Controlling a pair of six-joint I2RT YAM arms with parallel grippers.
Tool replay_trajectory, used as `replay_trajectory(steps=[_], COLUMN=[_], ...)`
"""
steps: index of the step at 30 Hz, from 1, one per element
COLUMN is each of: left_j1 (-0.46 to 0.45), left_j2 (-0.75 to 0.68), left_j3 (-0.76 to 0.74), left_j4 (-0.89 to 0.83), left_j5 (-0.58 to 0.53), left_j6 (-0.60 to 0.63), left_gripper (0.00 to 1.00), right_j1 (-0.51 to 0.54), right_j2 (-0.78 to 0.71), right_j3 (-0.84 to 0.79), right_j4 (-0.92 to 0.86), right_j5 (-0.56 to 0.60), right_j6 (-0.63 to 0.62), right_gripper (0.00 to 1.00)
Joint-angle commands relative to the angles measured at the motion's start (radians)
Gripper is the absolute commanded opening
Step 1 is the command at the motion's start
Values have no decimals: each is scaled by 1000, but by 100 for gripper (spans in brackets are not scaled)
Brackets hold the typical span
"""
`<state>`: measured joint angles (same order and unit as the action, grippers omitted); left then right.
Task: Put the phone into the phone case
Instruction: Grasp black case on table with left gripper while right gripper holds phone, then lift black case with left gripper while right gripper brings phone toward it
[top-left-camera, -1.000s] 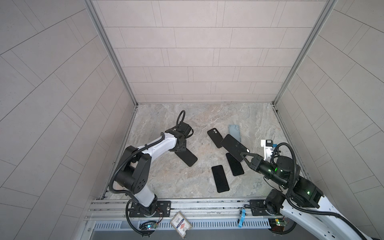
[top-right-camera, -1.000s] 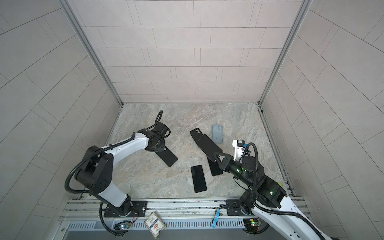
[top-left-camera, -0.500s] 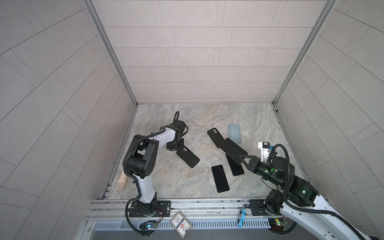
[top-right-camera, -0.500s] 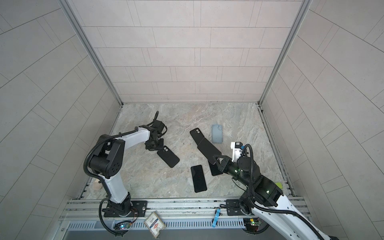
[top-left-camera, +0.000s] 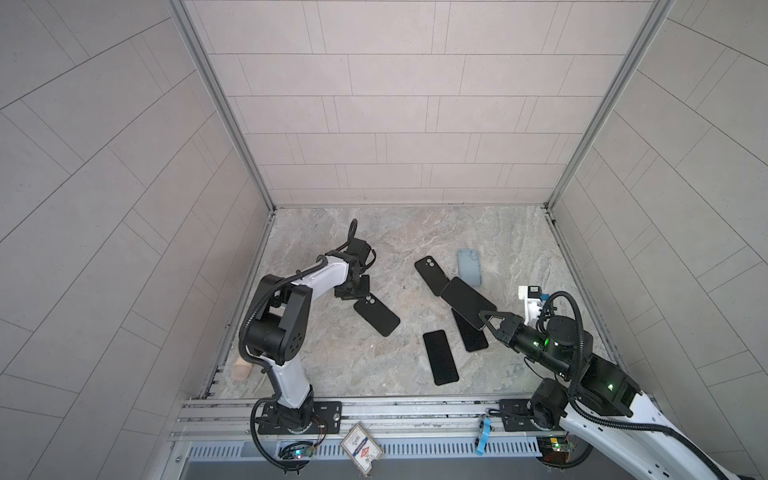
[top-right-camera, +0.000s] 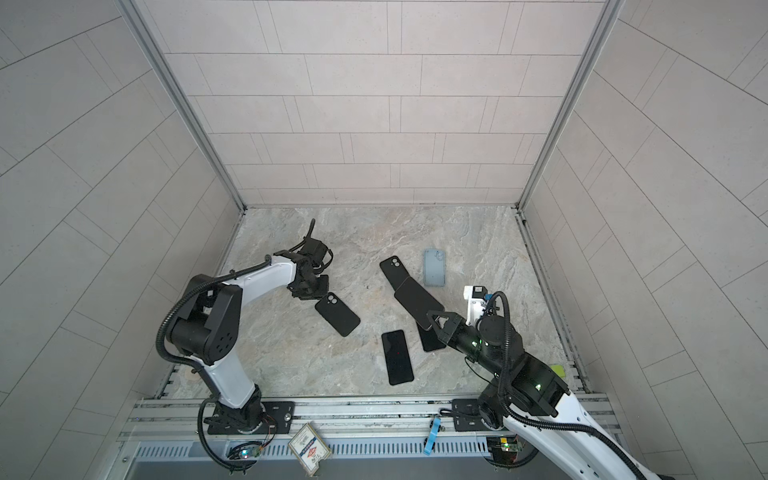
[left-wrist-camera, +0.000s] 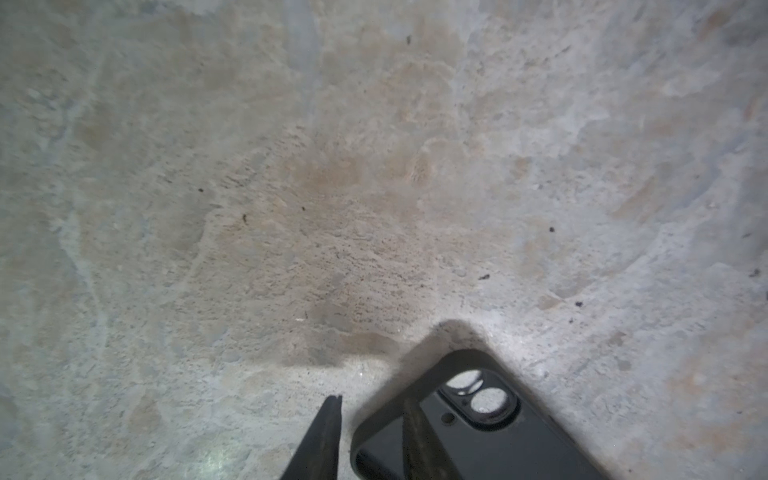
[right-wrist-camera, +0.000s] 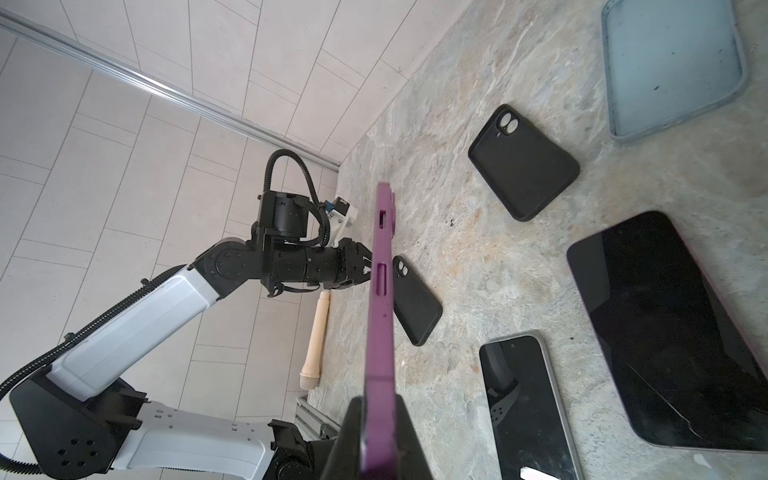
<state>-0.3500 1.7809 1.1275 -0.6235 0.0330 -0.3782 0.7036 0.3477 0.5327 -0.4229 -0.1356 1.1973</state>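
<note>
Only the right wrist view shows that the flat piece (right-wrist-camera: 380, 291) in the right gripper (right-wrist-camera: 376, 415) has a purple rim with button slots. In both top views its upper face (top-left-camera: 467, 300) just looks dark, so I cannot tell whether it is a phone or a case. The jaws are clamped tight on its near end.

Only the left wrist view shows the left gripper (left-wrist-camera: 374, 401) narrowly parted: 1 finger (left-wrist-camera: 324, 436) sits outside the rim of the black case (left-wrist-camera: 498, 449) and the other inside, with a sliver of floor between the outer finger and the rim.

That case lies flat, left of centre on the marbled stone table (top-left-camera: 332, 353), which is enclosed by 3 tiled walls (top-left-camera: 395, 124). To the right lie 2 dark phones (top-left-camera: 440, 357) (top-left-camera: 471, 338), a second black case (top-left-camera: 430, 274) and a blue case (top-left-camera: 469, 267).

The left arm folds low with its wrist bent down. The right arm reaches in low from the near right corner.
</note>
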Motion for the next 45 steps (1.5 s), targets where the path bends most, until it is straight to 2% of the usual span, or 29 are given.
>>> replay_trajectory(steps=[1,6,12,18,22,27,29,31,32,35,38,40,42,45], left_j1=[-5,-3,-6,-45,-104,-194,-195,-195,-193,-183,-174,-163,-131,-64], left_j2=[31,33,62,26,-41,-182,-218,-249,-268,-302,-321,-331,-341,-363], left_j3=[28,24,31,10,-54,-131,-166,-189,-202,-225,-232,-239,-260,-311], left_j4=[-32,-26,-35,-48,-37,-19,3,12,21,50,60,65,92,148], left_j5=[9,26,64,99,115,63,56,28,9,8,12,19,66,154], left_j6=[25,25,45,39,-16,-74,-94,-106,-111,-112,-111,-113,-119,-137], left_gripper=[33,33,15,8,11,25,34,48,51,52,52,56,56,58], right_j1=[-3,-3,-2,-1,7,9,5,-11,-29,-90,-131,-134,-136,-133], right_j2=[-3,102,365,503,586,694,738,787,818,927,1064,1152,1229,1306], right_j3=[58,75,212,242,245,367,400,443,477,572,655,686,719,729], right_j4=[27,38,33,93,175,90,56,19,-4,-60,-113,-123,-124,-88], right_j5=[-11,-75,-180,-209,-232,-233,-228,-240,-254,-341,-475,-558,-630,-705], right_j6=[8,-13,-89,-88,-61,-183,-219,-268,-296,-374,-443,-502,-560,-577], right_gripper=[1,1,0,0,0,0,0,0,0,0,0,0,0,0])
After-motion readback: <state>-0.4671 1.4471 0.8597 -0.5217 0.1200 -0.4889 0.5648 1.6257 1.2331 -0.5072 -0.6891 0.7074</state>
